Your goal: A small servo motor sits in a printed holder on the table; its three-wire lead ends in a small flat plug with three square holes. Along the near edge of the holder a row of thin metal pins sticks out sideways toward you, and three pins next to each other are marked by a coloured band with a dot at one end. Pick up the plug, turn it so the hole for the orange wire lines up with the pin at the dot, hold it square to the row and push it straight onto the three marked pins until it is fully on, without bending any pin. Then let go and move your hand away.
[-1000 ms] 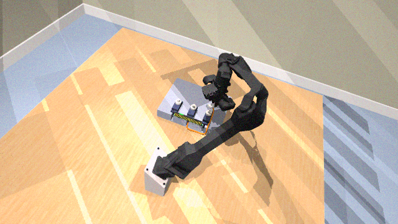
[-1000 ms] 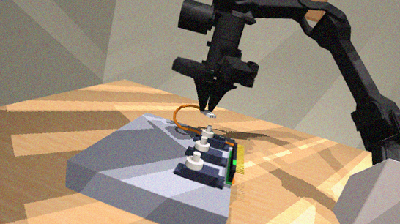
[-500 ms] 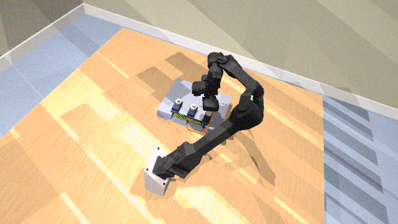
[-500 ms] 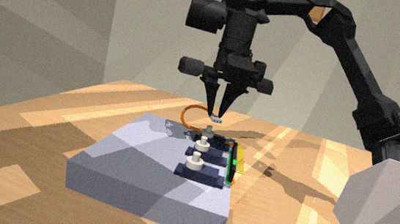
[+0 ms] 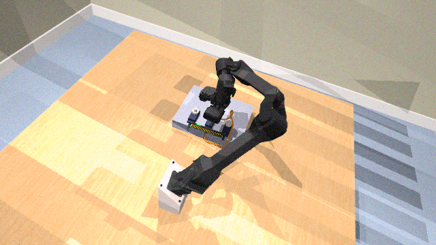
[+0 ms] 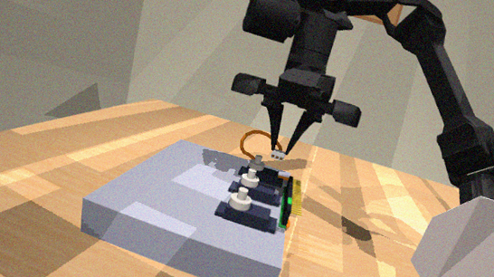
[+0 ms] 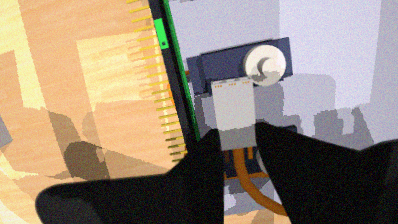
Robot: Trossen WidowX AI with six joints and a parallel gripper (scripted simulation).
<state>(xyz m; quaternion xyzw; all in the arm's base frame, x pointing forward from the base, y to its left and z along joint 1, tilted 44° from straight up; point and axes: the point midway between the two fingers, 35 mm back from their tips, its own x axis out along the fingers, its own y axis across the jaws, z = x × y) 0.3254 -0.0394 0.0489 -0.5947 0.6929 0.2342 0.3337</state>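
The pale grey plug [image 6: 277,154] [image 7: 234,110] is between the fingertips of my gripper [image 6: 280,151] [image 7: 236,134], which is shut on it above the holder [image 5: 185,107] [image 6: 146,192]. Its three square holes face the exterior view; its hole end points up in the wrist view. The orange lead [image 6: 247,136] [image 7: 242,172] leaves its other end. The pin row [image 5: 206,130] [image 6: 298,198] [image 7: 162,107] lies to the left of the plug in the wrist view, apart from it. A green band [image 6: 289,201] [image 7: 160,34] with a dark dot at its lower end marks pins near the top of that view. The arm hides the fingertips in the top view.
Three dark blue servos [image 5: 193,116] [image 6: 246,216] [image 7: 225,62] with round white horns stand on the holder beside the pin row. The lead loops above the holder's right part and along its near edge. The arm's white base [image 5: 170,201] [image 6: 472,256] stands on the table.
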